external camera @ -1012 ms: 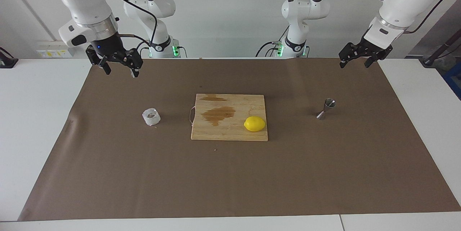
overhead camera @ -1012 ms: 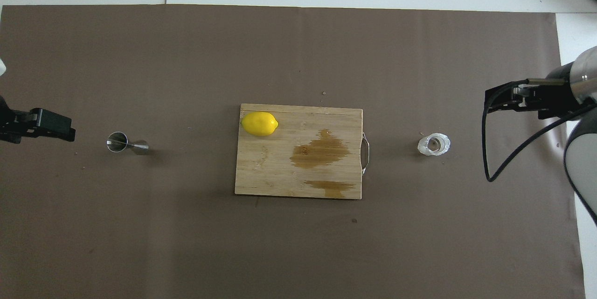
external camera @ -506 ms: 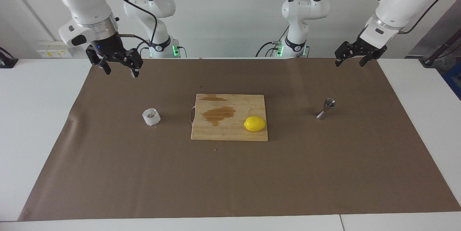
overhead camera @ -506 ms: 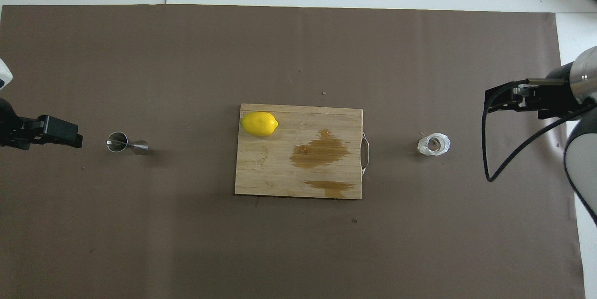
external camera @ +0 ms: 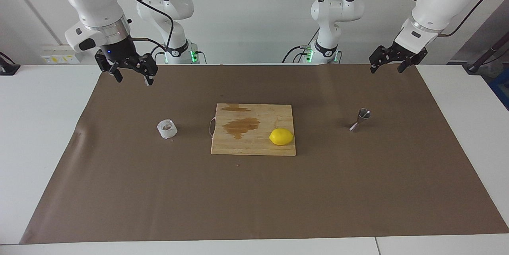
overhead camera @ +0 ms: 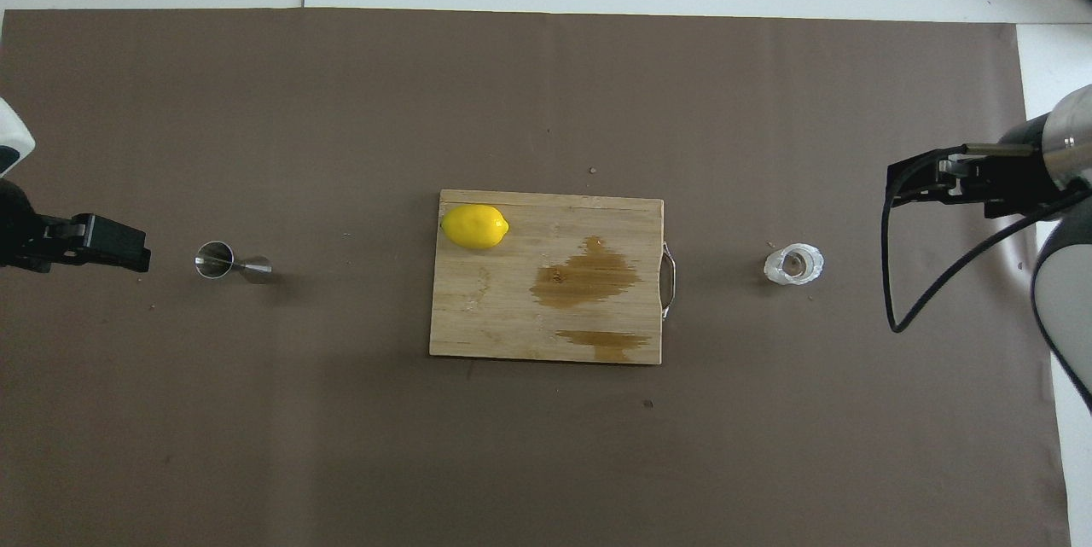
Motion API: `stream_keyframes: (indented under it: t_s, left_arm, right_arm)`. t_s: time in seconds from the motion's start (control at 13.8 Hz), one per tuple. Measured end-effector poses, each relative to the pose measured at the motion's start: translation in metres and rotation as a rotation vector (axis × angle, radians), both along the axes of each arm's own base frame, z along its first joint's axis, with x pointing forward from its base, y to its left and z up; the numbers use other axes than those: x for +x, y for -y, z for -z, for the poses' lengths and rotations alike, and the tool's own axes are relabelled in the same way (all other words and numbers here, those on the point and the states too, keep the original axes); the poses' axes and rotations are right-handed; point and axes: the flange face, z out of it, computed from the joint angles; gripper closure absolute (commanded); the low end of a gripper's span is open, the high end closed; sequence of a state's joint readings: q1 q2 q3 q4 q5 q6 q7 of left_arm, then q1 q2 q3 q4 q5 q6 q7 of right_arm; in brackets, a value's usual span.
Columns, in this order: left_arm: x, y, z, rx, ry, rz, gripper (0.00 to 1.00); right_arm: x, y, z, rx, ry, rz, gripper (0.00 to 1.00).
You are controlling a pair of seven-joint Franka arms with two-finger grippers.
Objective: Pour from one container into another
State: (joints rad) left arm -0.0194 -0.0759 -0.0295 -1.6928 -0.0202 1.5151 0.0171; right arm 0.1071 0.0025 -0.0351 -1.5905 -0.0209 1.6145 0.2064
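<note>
Worktop (external camera: 47, 127) w/ brown mat (external camera: 254, 199) carries everything, nothing picked up yet.

Change vs a sec ago: left arm has swung slightly inward, left claw (external camera: 391, 60) now hangs at about the same height over the mat edge at its own end, roughly in line w/ the jigger (external camera: 361, 119). In overhead it crept toward the jigger. Right claw (external camera: 131, 70) hasn't moved, waits over the mat at its end, glass cup (external camera: 167, 129) well apart from it. Both claws wide open, empty. Reads as approach phase only: prob. left going for jigger, pour not started.

Board (external camera: 253, 129) mid-mat, two wet brown stains on it. Lemon (external camera: 281, 136) on the board corner toward left arm's end. Cup upright on mat beside board's handle end, toward right arm. Jigger upright on mat toward left arm's end.

Count: 2 arms, 2 claws, 1 board, 1 lemon, 1 cup, 1 jigger.
</note>
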Motion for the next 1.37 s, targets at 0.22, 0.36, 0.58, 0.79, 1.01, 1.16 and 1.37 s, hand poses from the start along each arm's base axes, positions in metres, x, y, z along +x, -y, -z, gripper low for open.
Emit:
stream_keyframes:
  t_s: [0.22,0.36,0.58,0.79,1.01,1.16,1.37]
  left_arm:
    - [0.014,-0.004,0.018,-0.001,-0.031,0.01,0.0]
    - [0.031,-0.006,0.04,-0.004,-0.068,0.005,0.0]
    - [0.061,-0.024,0.084,-0.055,-0.133,-0.04,0.0]
    - [0.08,-0.049,0.12,-0.134,-0.175,-0.108,0.0]
    - [0.092,-0.067,0.15,-0.217,-0.217,-0.17,0.0]
    - [0.101,-0.078,0.166,-0.283,-0.239,-0.258,0.0]
    - [0.106,-0.093,0.188,-0.323,-0.28,-0.352,0.0]
  right_arm:
    - [0.0,0.0,0.0,0.0,0.0,0.0,0.0]
    - [0.0,0.0,0.0,0.0,0.0,0.0,0.0]
    - [0.0,0.0,0.0,0.0,0.0,0.0,0.0]
    - [0.0,0.0,0.0,0.0,0.0,0.0,0.0]
    - [0.0,0.0,0.0,0.0,0.0,0.0,0.0]
    - [0.0,0.0,0.0,0.0,0.0,0.0,0.0]
    - [0.0,0.0,0.0,0.0,0.0,0.0,0.0]
